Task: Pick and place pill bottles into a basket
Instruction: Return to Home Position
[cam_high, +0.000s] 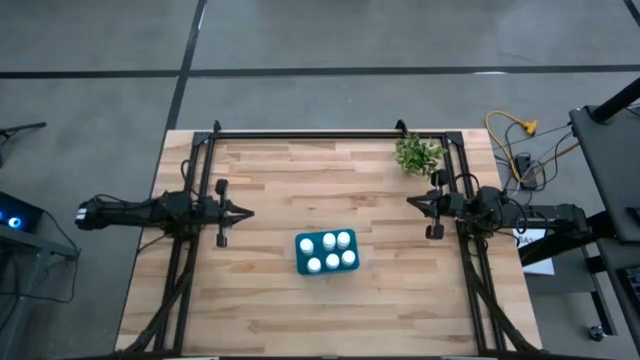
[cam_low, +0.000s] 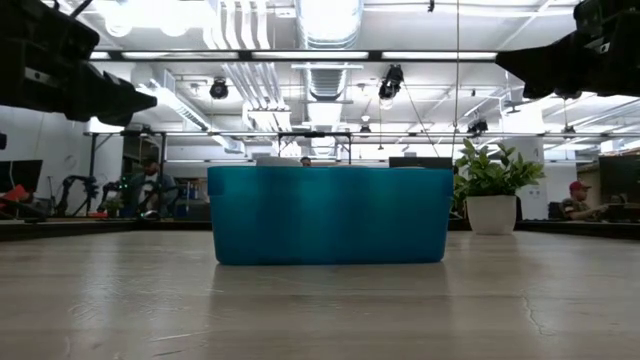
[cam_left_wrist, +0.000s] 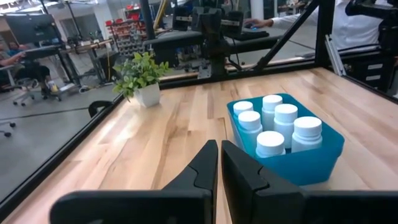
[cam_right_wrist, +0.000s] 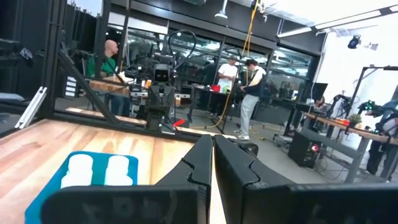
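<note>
left of the basket (cam_high: 299, 264), the left gripper (cam_high: 248, 212) hangs empty, fingers pressed together, parked clear. six pill bottles (cam_high: 332, 261) stand inside the basket, so the job looks finished. right of it, the right gripper (cam_high: 410, 203) hangs likewise, fingers pressed together.

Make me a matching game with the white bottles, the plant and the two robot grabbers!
Things:
1. pill bottles
2. plant
3. left gripper
4. right gripper

Places:
A. shut, over the right side of the table
B. inside the basket
C. at a table corner on the right arm's side
D. shut, over the table's left side

Pairs: 1-B, 2-C, 3-D, 4-A
</note>
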